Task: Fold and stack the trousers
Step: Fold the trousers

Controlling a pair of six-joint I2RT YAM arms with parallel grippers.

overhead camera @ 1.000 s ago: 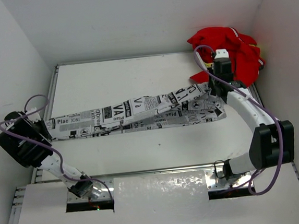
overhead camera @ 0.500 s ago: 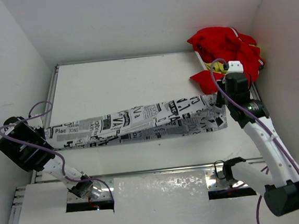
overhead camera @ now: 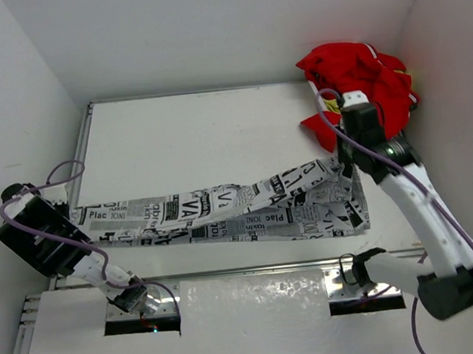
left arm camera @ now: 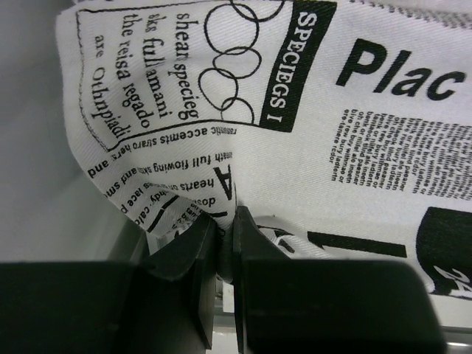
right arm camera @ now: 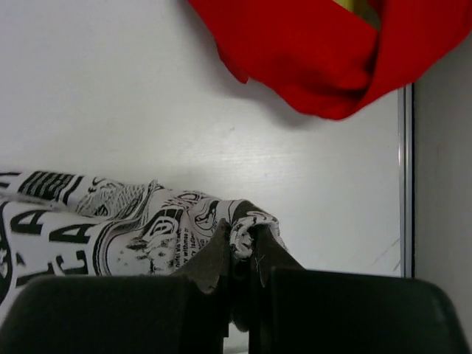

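The trousers (overhead camera: 223,214), white with black newspaper print, stretch in a long band across the near part of the table. My left gripper (overhead camera: 73,218) is shut on their left end; the left wrist view shows cloth (left arm camera: 310,96) pinched between the jaws of the left gripper (left arm camera: 225,221). My right gripper (overhead camera: 345,166) is shut on the trousers' right end, held well above the table. The right wrist view shows a printed fold (right arm camera: 147,221) pinched in the right gripper (right arm camera: 240,236).
A heap of red clothing (overhead camera: 360,79) with some yellow lies at the back right corner, also in the right wrist view (right arm camera: 324,51). The table (overhead camera: 200,139) is white, walled on the left, back and right. Purple cables loop round both arms.
Both grippers have drawn the trousers toward the near edge. The band has moved nearer and sagged in the middle, and the right arm has swung.
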